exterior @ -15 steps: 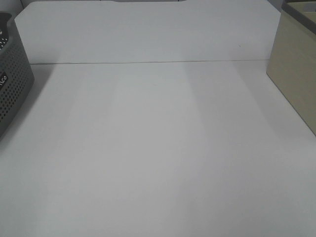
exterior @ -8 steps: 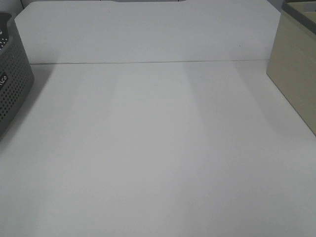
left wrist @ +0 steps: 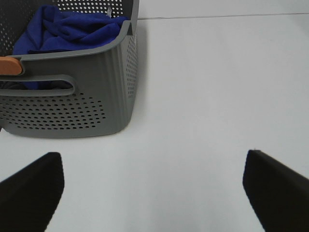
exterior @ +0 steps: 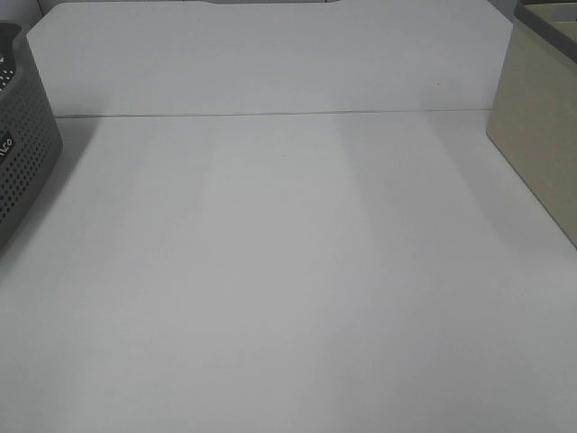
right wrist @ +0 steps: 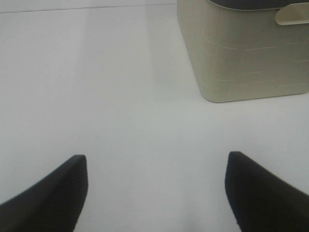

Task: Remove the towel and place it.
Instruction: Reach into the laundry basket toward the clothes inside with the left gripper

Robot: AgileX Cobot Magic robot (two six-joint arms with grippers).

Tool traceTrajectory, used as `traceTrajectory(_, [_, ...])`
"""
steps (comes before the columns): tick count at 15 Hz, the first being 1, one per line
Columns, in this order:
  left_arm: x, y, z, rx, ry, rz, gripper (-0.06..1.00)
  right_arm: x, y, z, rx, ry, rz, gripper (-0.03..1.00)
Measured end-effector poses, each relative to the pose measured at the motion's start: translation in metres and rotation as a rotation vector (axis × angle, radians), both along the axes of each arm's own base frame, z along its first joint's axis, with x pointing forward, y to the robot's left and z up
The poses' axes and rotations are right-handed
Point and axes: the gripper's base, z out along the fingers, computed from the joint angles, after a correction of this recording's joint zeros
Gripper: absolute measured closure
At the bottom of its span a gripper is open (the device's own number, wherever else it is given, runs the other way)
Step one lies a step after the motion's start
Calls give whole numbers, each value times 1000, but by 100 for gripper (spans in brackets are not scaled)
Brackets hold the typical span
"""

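The royal-blue towel [left wrist: 67,29] lies crumpled inside a grey perforated basket [left wrist: 72,106]; that basket also shows at the left edge of the exterior high view [exterior: 22,153]. My left gripper [left wrist: 152,193] is open and empty over the white table, a short way in front of the basket. My right gripper [right wrist: 154,191] is open and empty over the table, short of a beige bin [right wrist: 246,53]. Neither gripper shows in the exterior high view, and the towel is hidden there.
The beige bin stands at the right edge of the exterior high view [exterior: 541,135]. An orange piece [left wrist: 10,65] sits on the grey basket's rim. A white table [exterior: 288,271] spans between the two containers, with a seam across its back.
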Motion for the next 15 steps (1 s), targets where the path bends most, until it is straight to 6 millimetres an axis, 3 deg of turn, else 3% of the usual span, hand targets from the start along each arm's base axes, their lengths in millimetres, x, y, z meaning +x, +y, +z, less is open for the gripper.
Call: traceTrajectory(15, [0,0,0,0,0,0,-1,0,0,0,0,0,0,20])
